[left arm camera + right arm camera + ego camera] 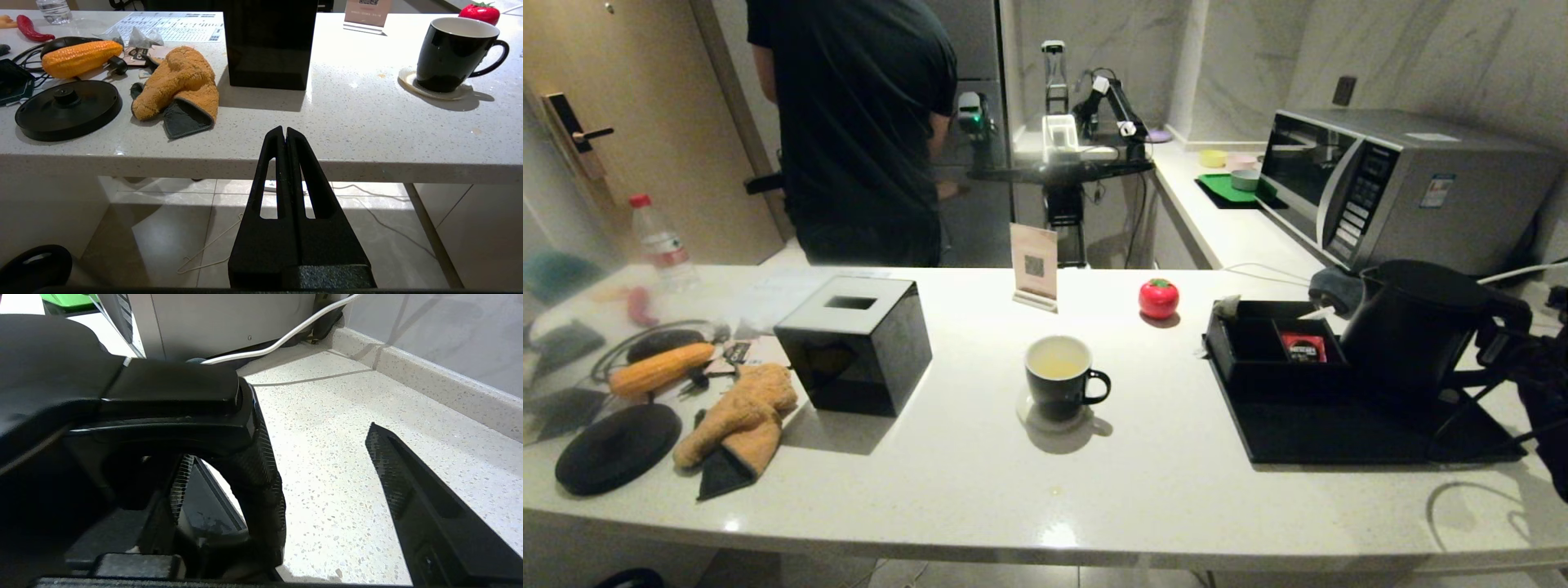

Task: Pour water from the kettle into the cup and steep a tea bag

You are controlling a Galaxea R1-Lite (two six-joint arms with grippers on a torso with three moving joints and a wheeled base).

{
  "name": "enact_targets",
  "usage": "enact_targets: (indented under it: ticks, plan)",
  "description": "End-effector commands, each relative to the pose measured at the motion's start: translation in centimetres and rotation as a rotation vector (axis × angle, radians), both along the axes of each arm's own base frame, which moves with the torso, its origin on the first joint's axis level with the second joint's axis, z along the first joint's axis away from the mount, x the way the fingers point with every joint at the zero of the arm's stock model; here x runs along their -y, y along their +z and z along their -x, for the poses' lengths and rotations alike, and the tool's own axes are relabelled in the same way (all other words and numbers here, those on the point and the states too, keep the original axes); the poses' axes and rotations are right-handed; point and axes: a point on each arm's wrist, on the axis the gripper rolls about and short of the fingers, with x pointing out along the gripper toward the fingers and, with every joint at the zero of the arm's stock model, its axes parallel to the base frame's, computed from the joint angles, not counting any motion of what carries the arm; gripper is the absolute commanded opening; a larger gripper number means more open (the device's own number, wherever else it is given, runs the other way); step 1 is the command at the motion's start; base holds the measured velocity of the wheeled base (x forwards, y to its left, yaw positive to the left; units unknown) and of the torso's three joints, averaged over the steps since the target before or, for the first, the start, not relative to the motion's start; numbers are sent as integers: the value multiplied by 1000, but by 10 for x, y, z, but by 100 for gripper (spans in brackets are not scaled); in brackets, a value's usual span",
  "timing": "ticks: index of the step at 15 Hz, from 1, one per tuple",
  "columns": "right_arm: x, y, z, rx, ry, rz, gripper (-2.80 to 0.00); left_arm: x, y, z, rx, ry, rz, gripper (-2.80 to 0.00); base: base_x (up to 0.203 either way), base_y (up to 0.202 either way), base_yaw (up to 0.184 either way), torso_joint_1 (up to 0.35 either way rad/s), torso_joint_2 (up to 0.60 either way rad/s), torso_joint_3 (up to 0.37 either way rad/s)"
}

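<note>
Matte black kettle (1413,327); black cup (1062,380), white inside, pale yellowish water (1058,362). White speckled worktop (947,482). Black tissue box (854,343), red tomato (1158,298), orange corn cob (658,369), orange mitt (743,416).

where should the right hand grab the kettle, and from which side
Best by the big loop handle of the kettle, coming from the robot's right. The kettle stands upright on the black tray with its handle facing that way. The right hand is open there, one finger through the loop.

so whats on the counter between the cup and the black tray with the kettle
Head view: bare counter between the cup and the tray holding the kettle.
</note>
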Motion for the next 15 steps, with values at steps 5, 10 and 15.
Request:
enact_targets:
  ticks: [5,10,15]
  plan:
    - [-9,14,22,33,3,9,0,0,0,0,0,0,1,-280,0,0,0,0,0,0]
    - [-18,16,43,6,5,-4,0,0,0,0,1,0,1,-280,0,0,0,0,0,0]
    - [-24,17,58,-16,5,-15,0,0,0,0,0,0,1,-280,0,0,0,0,0,0]
